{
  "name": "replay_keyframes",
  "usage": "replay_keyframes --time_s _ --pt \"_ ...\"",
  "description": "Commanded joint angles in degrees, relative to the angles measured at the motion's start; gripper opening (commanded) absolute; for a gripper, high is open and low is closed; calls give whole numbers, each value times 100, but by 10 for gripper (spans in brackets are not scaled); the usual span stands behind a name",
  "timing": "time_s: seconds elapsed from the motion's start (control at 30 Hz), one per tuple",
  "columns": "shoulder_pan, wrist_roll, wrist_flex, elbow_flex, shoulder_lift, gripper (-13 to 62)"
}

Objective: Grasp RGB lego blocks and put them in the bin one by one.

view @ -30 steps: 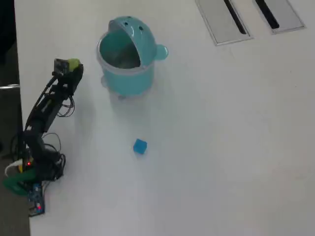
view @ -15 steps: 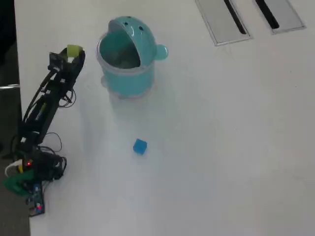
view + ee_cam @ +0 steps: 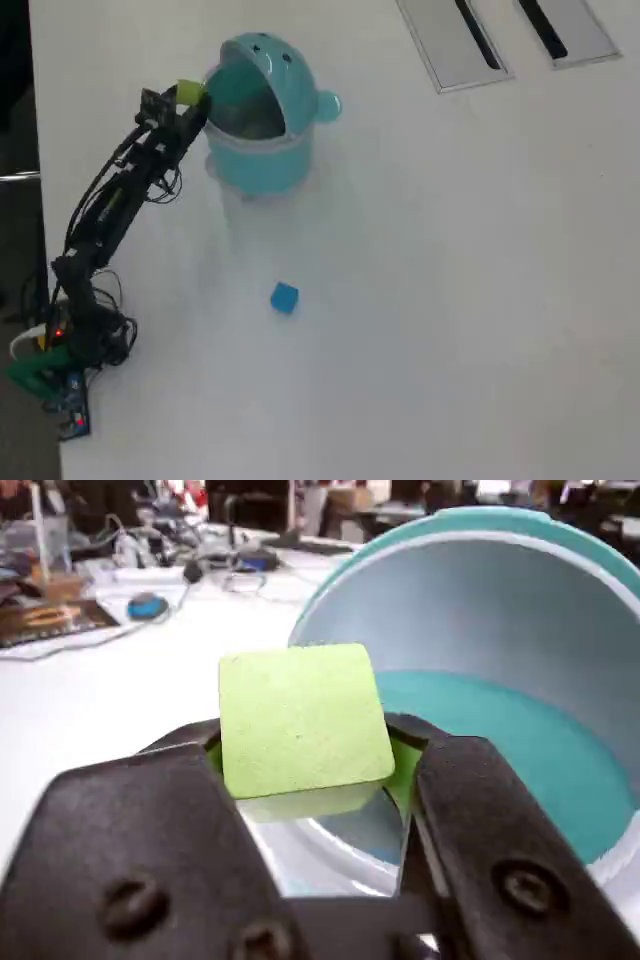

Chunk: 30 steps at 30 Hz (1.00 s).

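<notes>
- Gripper [image 3: 310,780] is clamping the yellow-green block [image 3: 302,720] between its two black jaws; the block is sitting proud of the tips, top face fully exposed in the wrist view.
- In the overhead view the gripper [image 3: 190,100] with the block [image 3: 189,92] is hanging at the bin's left rim, upper left of the frame, right at the opening but not clearly over it.
- Bin [image 3: 262,120] is standing upright with its domed lid tipped back, so the mouth is facing the arm; the wrist view is looking straight into the bin [image 3: 500,680].
- Blue block [image 3: 284,298] is lying on the table [image 3: 450,300], lower centre of the overhead frame, well apart from the bin and untouched.
- Red block isn't showing on the table; can't tell if it's inside the bin, the interior is too dim.
- My read: yellow-green drop is pending, it needs a bit more reach over the rim and then a release; blue is left to do after that.
</notes>
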<state>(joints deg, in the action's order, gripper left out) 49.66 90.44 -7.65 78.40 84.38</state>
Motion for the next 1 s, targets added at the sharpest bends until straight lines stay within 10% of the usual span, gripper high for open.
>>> replay_keyframes --time_s 0.0,0.67,0.97 --pt "-88 -26 422 -826 132 148" --pt "-870 -202 404 -3568 -2329 153" --pt "-1028 -360 325 -3656 -2593 294"
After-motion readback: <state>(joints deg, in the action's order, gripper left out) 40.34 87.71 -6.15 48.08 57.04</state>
